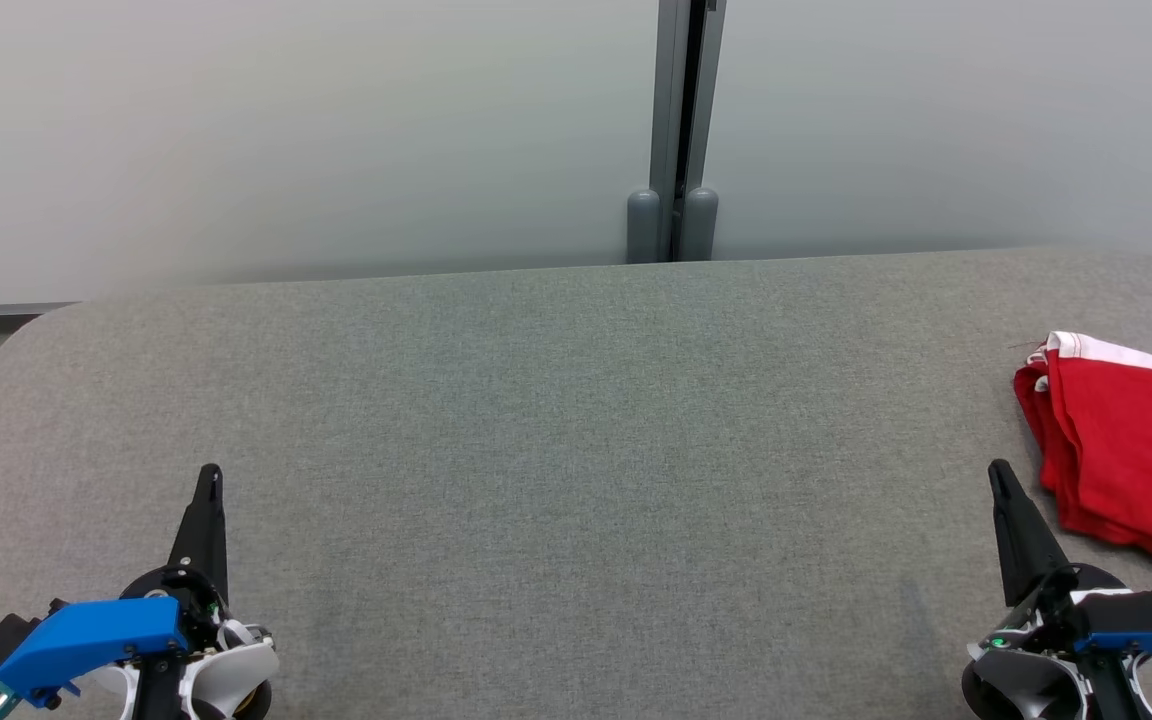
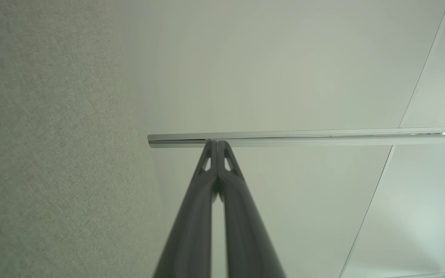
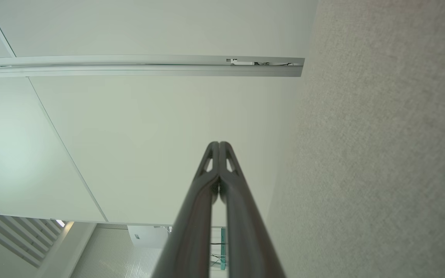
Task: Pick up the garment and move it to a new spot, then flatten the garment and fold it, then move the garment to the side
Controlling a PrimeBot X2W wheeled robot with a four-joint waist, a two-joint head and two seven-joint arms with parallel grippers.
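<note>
Grey felt desk (image 1: 536, 420) carries our folded red garment (image 1: 1131, 460) at its right edge; our left gripper (image 1: 209, 478) and right gripper (image 1: 998, 473) hover with fingers pressed together, empty.

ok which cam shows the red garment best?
Head view: the red garment lies folded at the right edge of the table, cropped by the frame, beside the right pincer. The wrist views look along the shut left pincer and right pincer at wall panels and tabletop.

Shut left claw (image 2: 217, 143) beside grey tabletop (image 2: 52, 154)
</note>
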